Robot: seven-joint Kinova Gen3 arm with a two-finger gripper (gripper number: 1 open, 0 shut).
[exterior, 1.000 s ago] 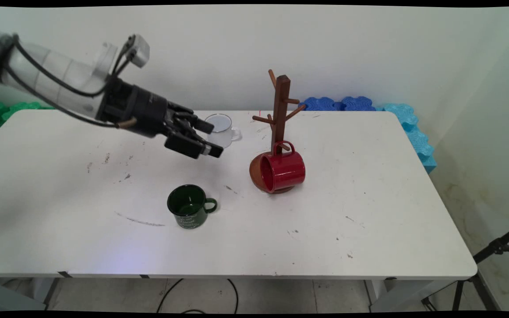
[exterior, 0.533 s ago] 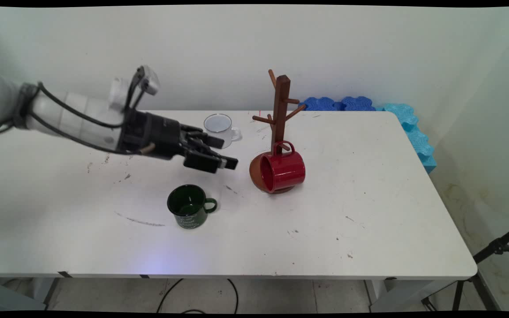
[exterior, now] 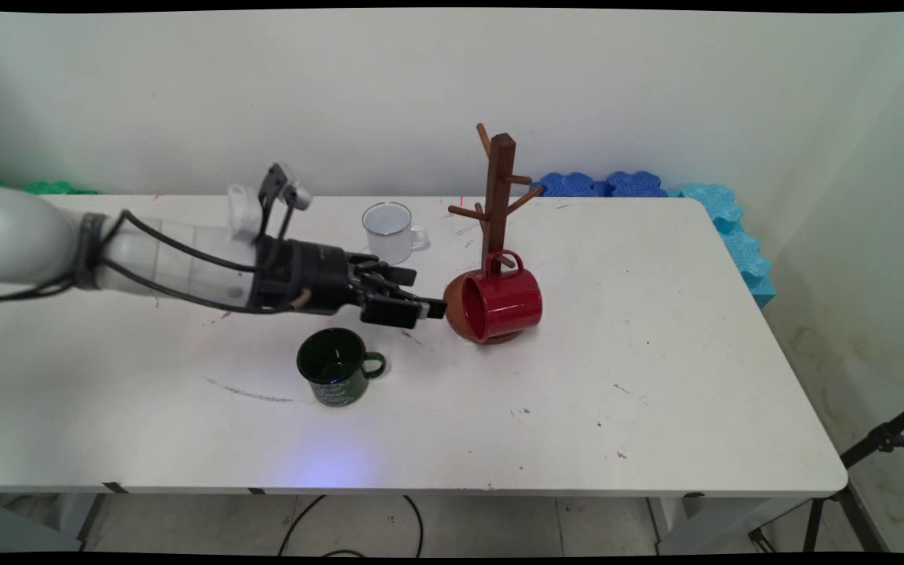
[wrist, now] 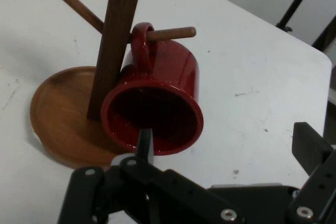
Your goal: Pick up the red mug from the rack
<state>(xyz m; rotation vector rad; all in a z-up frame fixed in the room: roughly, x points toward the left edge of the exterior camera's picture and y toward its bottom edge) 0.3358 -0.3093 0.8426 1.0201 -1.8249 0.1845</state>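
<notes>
Lower now, open pincer (exterior: 427, 302) reaches red mug (exterior: 501, 305).

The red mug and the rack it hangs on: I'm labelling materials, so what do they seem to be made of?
The red mug looks like glazed ceramic or enamelled metal: its skin is glossy with bright highlights, and which of the two cannot be told. The rack looks like wood, brown with a satin finish, with visible grain on its round base and post.
</notes>
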